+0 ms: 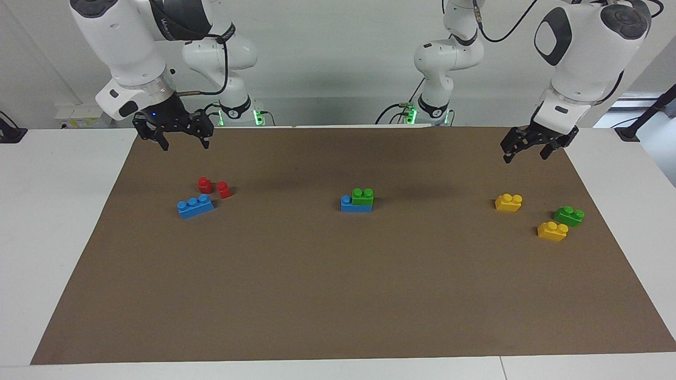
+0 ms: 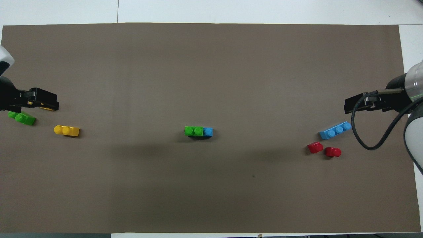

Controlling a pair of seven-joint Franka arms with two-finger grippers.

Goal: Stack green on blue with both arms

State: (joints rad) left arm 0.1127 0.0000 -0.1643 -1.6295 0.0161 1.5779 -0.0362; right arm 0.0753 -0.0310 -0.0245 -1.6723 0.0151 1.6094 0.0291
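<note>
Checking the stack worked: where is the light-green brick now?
The light-green brick sits on the blue brick mid-mat in the facing view, between both ends' loose bricks.

A white table (image 1: 58,221) carries a large brown paper mat (image 1: 338,295), with a plain pale grey wall (image 1: 327,58) rising past its edge under soft, even light.

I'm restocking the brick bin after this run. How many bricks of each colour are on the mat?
Blue: 2
Green: 2
Yellow: 2
Red: 2
Total: 8 bricks
</note>
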